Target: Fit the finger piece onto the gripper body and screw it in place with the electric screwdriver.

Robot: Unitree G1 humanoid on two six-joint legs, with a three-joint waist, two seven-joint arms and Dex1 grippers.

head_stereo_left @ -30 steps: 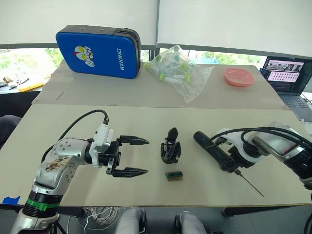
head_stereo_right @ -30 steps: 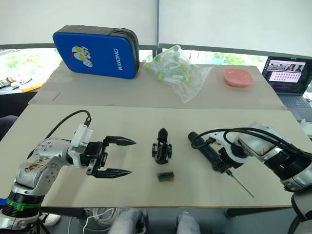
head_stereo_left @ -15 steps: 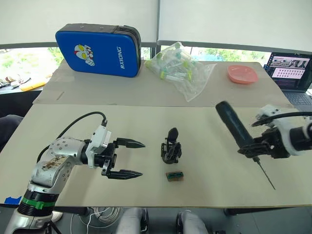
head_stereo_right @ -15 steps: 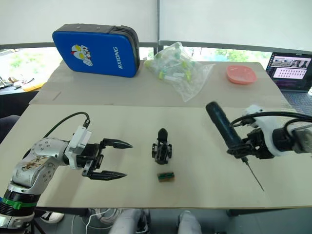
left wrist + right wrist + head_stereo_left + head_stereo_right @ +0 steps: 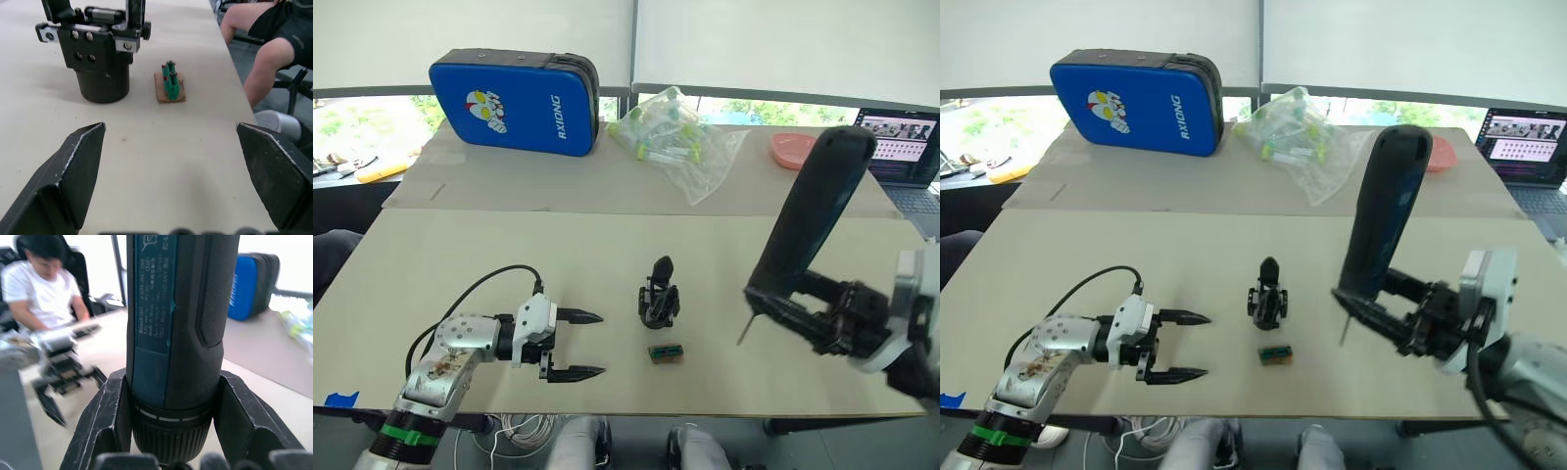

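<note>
1. The electric screwdriver (image 5: 808, 227) is clamped near its bit end between the fingers of the right gripper (image 5: 793, 311), at the right of the head view; it stands nearly upright, bit downward, clear of the table (image 5: 509, 245).
2. The left gripper (image 5: 576, 345) is seen at the lower left, its jaws spread wide and holding nothing, low over the table.
3. The gripper body (image 5: 659, 294) stands upright at the centre of the frame, with a small green-and-brown block (image 5: 665, 352) just below it. The finger piece cannot be told apart with certainty; whether it is already seated on the body cannot be told.
4. Risks are judged as follows: the long tool is gripped at one end only, so it may tip or slip during a swing; the unheld gripper body may be toppled or pushed by the bit, since nothing steadies it; the block may be mistaken for the finger piece.
</note>
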